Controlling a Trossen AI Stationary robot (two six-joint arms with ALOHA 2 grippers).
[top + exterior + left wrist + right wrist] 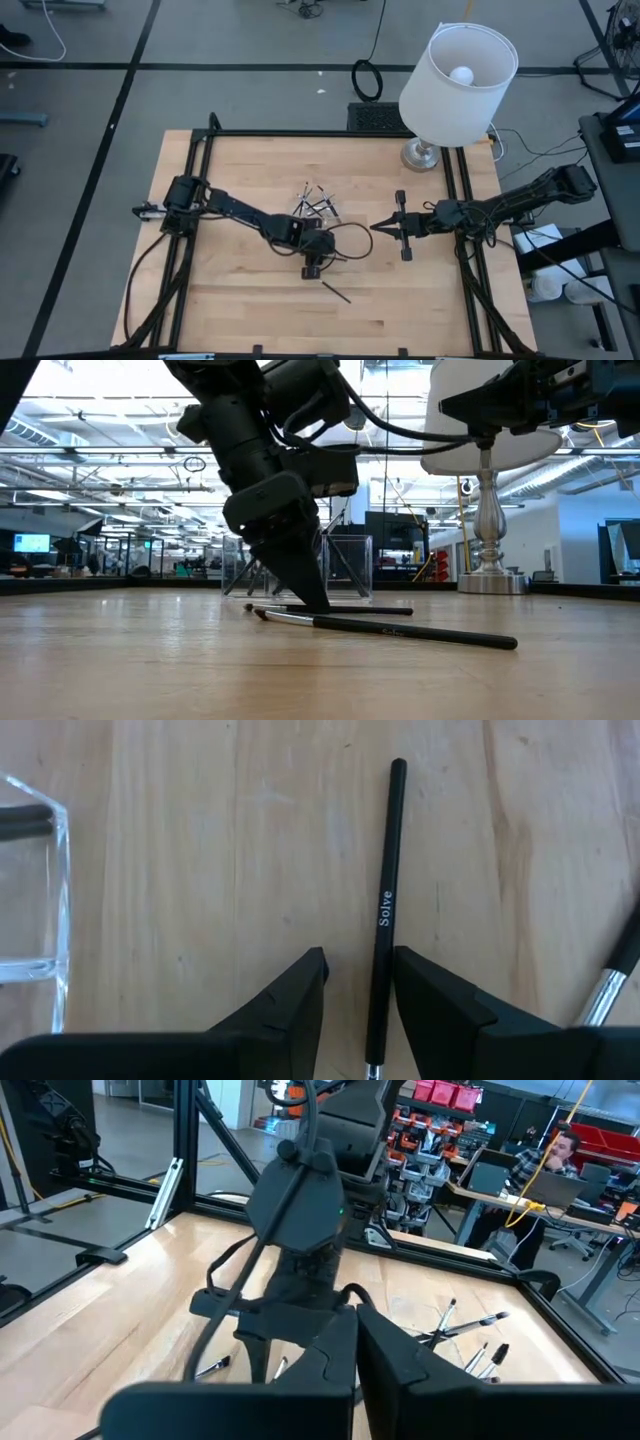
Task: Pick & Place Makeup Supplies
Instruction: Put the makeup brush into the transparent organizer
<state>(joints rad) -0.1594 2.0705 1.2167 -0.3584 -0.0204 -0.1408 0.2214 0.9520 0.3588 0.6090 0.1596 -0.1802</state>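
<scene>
On the left, the left gripper (312,270) is down low at the wooden table (240,310), near the middle. Its two fingers (290,1010) stand a little apart, one on each side of a thin black stick (384,910) that lies flat on the wood. The fingers do not look like they are squeezing it yet, so nothing is held. A second stick with a silver part (608,982) lies close by at the edge of the left wrist view.

Just behind the left gripper stands a small clear tray (345,565) with more makeup sticks (318,203) leaning in it. The second stick (336,291) lies alone on the table, nearer the front edge.

The black stick looks very light, stiff and smooth. It could roll or slip away. I think the best place to grab it is around its middle, with the fingers pressing on both long sides, so it does not tip.

On the right, the right gripper (385,226) waits above the table, fingers shut tight, holding nothing. A lamp (457,72) stands at the back.
</scene>
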